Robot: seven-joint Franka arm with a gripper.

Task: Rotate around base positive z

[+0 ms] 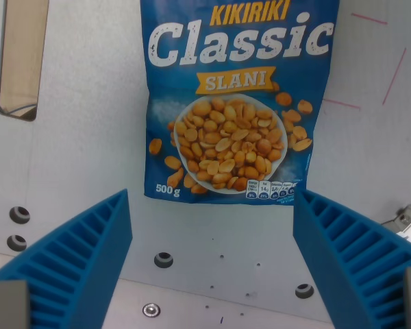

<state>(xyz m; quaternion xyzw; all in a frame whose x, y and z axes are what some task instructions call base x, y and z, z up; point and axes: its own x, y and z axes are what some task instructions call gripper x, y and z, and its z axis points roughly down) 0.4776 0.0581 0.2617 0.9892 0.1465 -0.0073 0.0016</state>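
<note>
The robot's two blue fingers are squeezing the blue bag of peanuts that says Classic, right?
Not quite. The wrist view shows the gripper open, with its blue fingers spread wide apart and nothing between them. The blue peanut bag that says Classic lies flat on the white table beyond the fingertips, untouched.

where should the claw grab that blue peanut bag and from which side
Probably the bottom edge of the peanut bag, near the 500 g mark, approached from the lower side of the wrist view where the open claw already sits. The bag lies flat on the white surface, so its face gives no purchase; the thin straight bottom seam is closest and fits between the blue fingers.
</note>
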